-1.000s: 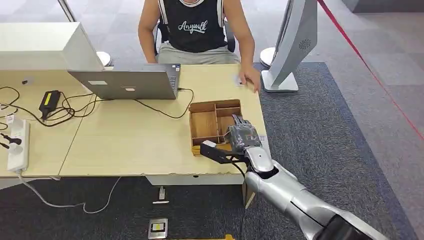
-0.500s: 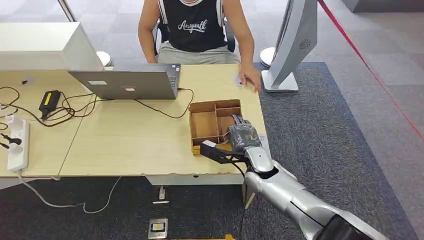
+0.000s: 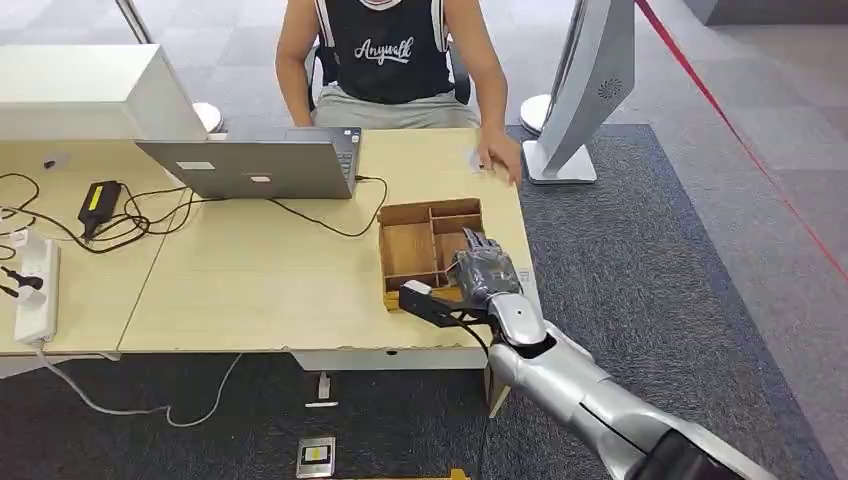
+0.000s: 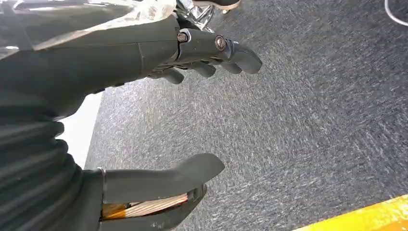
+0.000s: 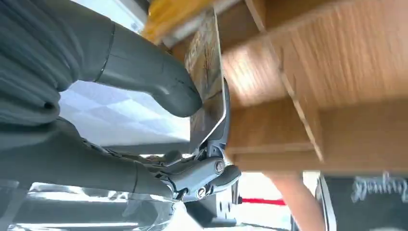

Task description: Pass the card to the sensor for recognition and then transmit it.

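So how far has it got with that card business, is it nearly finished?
Early on, it seems. The right hand is over the wooden box on the desk, and the right wrist view shows its thumb and fingers pinching a card there, so the pick-up is in hand. Left to do: lifting the card clear, showing it to a sensor, then passing it on, probably to the person seated across the desk.
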{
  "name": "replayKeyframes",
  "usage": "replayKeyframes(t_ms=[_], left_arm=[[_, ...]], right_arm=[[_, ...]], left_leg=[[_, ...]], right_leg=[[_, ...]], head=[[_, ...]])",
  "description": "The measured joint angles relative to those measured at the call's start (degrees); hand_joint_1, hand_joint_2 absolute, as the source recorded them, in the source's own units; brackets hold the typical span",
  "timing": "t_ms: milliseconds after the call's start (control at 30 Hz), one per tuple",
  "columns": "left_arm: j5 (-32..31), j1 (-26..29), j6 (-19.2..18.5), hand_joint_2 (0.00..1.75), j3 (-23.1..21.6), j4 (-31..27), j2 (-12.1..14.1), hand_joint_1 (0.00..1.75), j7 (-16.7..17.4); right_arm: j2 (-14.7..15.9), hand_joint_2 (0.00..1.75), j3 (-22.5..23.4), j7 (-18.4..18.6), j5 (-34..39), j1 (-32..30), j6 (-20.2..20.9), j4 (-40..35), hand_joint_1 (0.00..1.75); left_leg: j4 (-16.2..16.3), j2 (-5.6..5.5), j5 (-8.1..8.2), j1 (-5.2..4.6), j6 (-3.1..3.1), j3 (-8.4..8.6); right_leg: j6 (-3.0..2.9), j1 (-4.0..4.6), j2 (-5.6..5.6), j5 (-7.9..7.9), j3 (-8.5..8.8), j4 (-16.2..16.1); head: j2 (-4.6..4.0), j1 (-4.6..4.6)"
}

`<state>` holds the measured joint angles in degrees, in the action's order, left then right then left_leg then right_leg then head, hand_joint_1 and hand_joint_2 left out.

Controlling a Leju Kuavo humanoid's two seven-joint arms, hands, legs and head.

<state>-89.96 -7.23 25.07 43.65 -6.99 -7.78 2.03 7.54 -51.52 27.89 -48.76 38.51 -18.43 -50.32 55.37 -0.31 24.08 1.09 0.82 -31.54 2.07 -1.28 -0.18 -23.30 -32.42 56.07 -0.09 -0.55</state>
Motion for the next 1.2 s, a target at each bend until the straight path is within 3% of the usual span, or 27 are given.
replayKeyframes(t_ms=[100, 200, 500, 1200], left_arm=[[0.0, 0.0, 0.1, 1.75, 0.0, 0.0, 0.0, 0.00, -0.4], [0.0, 0.2, 0.3, 1.75, 0.0, 0.0, 0.0, 0.00, -1.0], [0.0, 0.0, 0.1, 1.75, 0.0, 0.0, 0.0, 0.00, -1.2], [0.6, 0.1, 0.3, 1.75, 0.0, 0.0, 0.0, 0.00, -1.4]], right_arm=[[0.6, 1.75, 0.4, 1.4, -1.5, 0.4, -1.2, -2.5, 1.75], [2.5, 1.75, 2.1, 4.3, -4.3, 1.7, 1.1, -10.9, 1.75], [5.8, 1.75, 5.0, 4.9, -6.6, 2.6, 3.7, -25.2, 1.75], [6.8, 1.75, 5.5, 4.1, -5.7, 3.9, 4.2, -30.0, 1.75]], left_leg=[[0.0, -0.01, -0.01, 0.00, 0.00, -0.01], [0.0, 0.04, 0.00, -0.01, 0.00, 0.00], [0.0, 0.04, 0.00, 0.00, 0.00, 0.00], [0.0, 0.02, -0.01, 0.00, 0.00, -0.04]], right_leg=[[0.01, 0.00, 0.00, 0.01, 0.00, 0.0], [0.00, -0.01, 0.05, 0.02, -0.01, 0.0], [0.00, -0.01, 0.05, 0.02, -0.01, 0.0], [0.00, 0.00, 0.05, 0.02, 0.00, 0.0]], head=[[0.02, 0.00], [0.02, 0.02], [0.02, 0.00], [0.00, 0.00]])
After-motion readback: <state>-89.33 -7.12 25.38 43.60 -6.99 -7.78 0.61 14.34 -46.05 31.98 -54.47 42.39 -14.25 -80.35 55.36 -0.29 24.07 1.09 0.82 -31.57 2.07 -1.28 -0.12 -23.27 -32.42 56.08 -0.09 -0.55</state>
